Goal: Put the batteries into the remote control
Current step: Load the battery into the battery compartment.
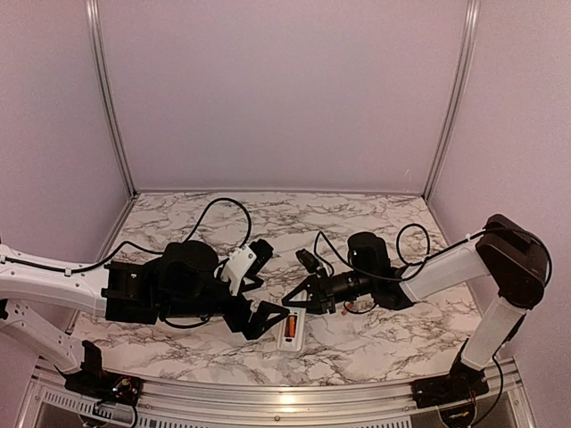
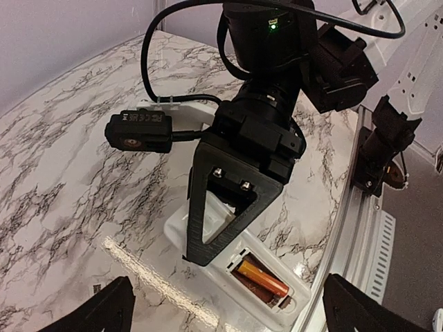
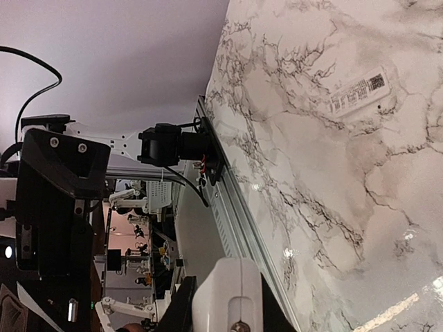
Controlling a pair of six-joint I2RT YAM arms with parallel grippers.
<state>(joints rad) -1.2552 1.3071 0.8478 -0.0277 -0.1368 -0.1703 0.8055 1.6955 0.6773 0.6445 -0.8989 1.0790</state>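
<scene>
The marble counter [image 1: 357,214] takes up most of the scene. The left arm [image 1: 53,281] reaches in from the left and the right arm [image 1: 446,263] from the right. They meet near the front edge, at the centre.

The left hand [image 1: 268,318] sits just left of the remote [image 2: 221,273] with its fingers spread as wide as they go, holding nothing. In its own wrist view the two fingertips stand far apart, one at each side of the remote's near end.

The right hand [image 1: 302,301] is closed on the far end of the remote. Its wrist view shows a white body pinched between the fingers, so I judge it is clamping the remote to steady it.

The remote is held above the counter, back up. Its long axis runs roughly from the near edge away, tilted a little. The bay [image 2: 235,266] is at the near end, straight ahead of the open left hand.

An orange battery [image 2: 265,279] lies in the bay along the remote's axis. A darker shape just beside it may be the second, but I cannot tell.

The left hand is nearer the bay, so any further seating of the cells would likely fall to it, coming in from the left, across that axis.
</scene>
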